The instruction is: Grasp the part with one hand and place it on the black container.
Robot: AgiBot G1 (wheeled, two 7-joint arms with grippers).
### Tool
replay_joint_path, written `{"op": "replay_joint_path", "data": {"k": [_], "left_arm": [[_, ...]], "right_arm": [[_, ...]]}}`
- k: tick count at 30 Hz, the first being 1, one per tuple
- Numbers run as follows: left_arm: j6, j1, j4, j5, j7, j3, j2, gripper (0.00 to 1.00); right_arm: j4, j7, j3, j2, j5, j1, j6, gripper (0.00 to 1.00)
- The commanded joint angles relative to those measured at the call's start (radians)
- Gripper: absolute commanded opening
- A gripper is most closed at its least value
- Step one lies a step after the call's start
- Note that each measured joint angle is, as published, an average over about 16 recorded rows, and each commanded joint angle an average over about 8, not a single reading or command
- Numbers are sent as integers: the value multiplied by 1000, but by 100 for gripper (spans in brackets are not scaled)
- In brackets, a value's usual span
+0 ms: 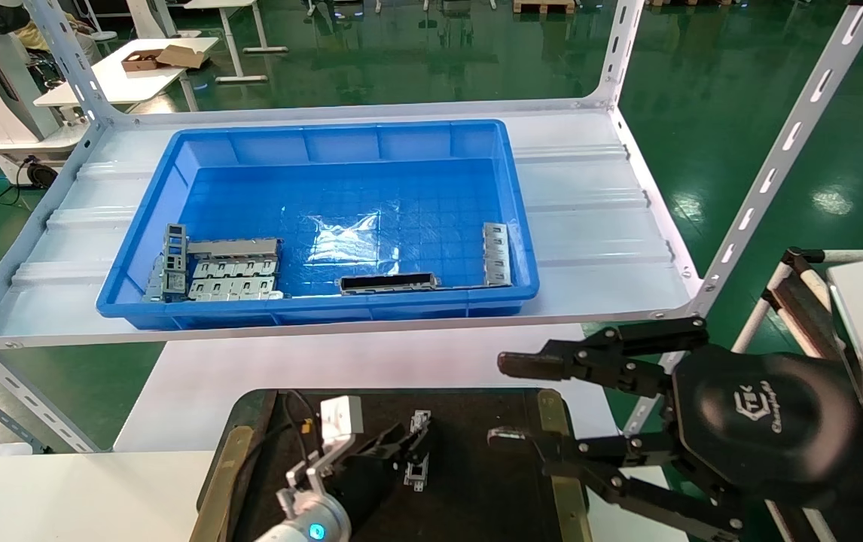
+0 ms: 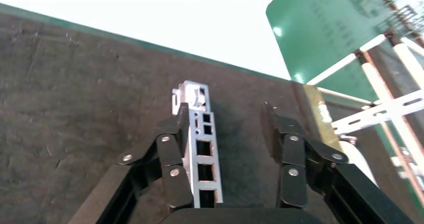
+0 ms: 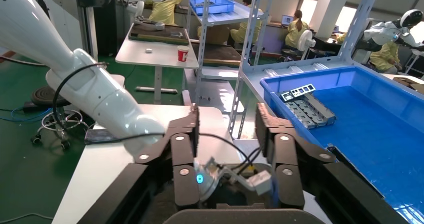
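1. An embossed logo is showing on the right claw (image 1: 510, 399) body at the lower right of the head view; its lettering is too small to read
2. The right claw is hanging with its fingers slightly parted, empty, beside the right rim of the black container (image 1: 477, 482)
3. The left claw (image 2: 227, 134) is standing open low over the container at the bottom centre of the head view
4. The left wrist view is showing the part (image 2: 202, 149) lying on the dark surface between the fingers, touching one finger (image 2: 172, 154) and apart from the other
5. The head view is showing the blue bin (image 1: 326, 139) on the shelf (image 1: 590, 218) in the upper half, holding other metal pieces
6. The right wrist view is showing people in yellow in the background
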Motion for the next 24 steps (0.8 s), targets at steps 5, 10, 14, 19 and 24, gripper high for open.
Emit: {"op": "replay_joint_path", "data": {"k": [5, 10, 14, 19, 24], "left_arm": [[99, 8, -116, 27, 11, -33, -115, 100], [202, 29, -225, 43, 41, -81, -237, 100], [298, 45, -287, 37, 75, -135, -329, 100], [431, 70, -321, 5, 143, -220, -422, 100], [579, 101, -308, -47, 253, -311, -489, 100]], "right_arm": [[0, 0, 0, 0, 0, 0, 0, 100], [0, 0, -1, 0, 0, 0, 0, 100], [0, 0, -1, 0, 1, 0, 0, 100], [0, -1, -1, 0, 1, 0, 0, 100], [0, -1, -1, 1, 1, 0, 1, 100]]}}
